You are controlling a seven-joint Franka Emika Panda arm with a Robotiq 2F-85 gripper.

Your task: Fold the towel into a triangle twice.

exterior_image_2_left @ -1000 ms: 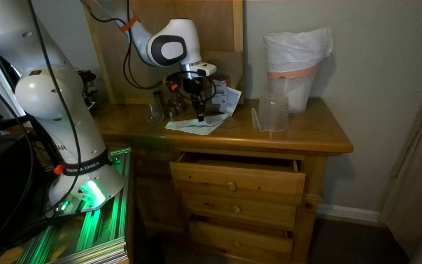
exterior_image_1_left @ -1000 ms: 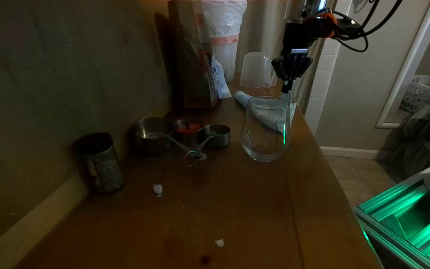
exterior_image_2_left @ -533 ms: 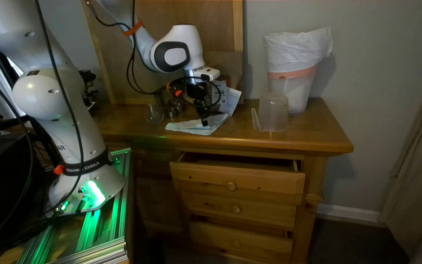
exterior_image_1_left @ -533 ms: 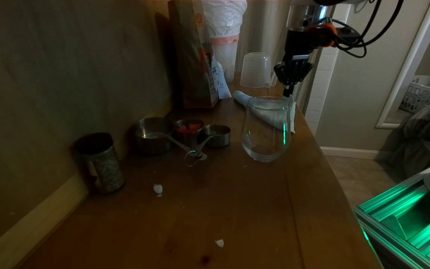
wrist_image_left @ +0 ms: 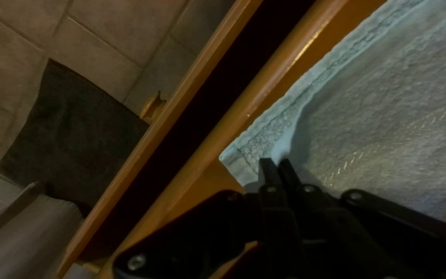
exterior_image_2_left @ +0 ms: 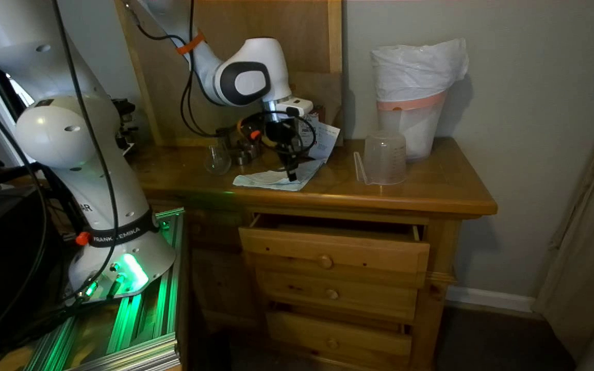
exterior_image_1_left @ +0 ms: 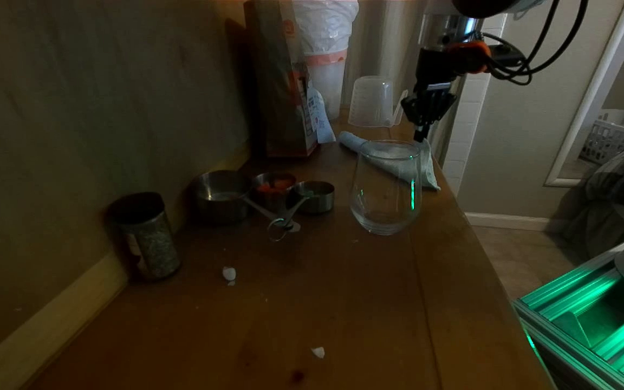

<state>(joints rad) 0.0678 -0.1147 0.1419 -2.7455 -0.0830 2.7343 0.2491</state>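
The pale whitish-green towel [exterior_image_1_left: 429,169] lies folded over on the wooden desk. In an exterior view it is partly behind the clear glass; in another exterior view the towel [exterior_image_2_left: 262,179] lies flat near the desk's front edge. In the wrist view the towel [wrist_image_left: 385,128] fills the right side, with an upper layer pulled up over a hemmed lower corner. My gripper [wrist_image_left: 275,160] has its fingertips nearly together, with a raised edge of the upper layer between them. In both exterior views the gripper [exterior_image_1_left: 419,136] [exterior_image_2_left: 292,178] points down at the towel, low over the desk.
A clear glass [exterior_image_1_left: 385,214] stands beside the towel. Metal measuring cups [exterior_image_1_left: 222,201], a jar [exterior_image_1_left: 148,241] and a paper bag [exterior_image_1_left: 277,92] stand along the wall. A clear pitcher [exterior_image_2_left: 384,159] and a lined bin [exterior_image_2_left: 410,121] stand farther along. An open drawer [exterior_image_2_left: 328,252] juts below the edge.
My gripper has moved down and toward the desk's front edge and the pitcher side. The towel's held layer has shifted with it, and its near corner now lies closer to the front edge.
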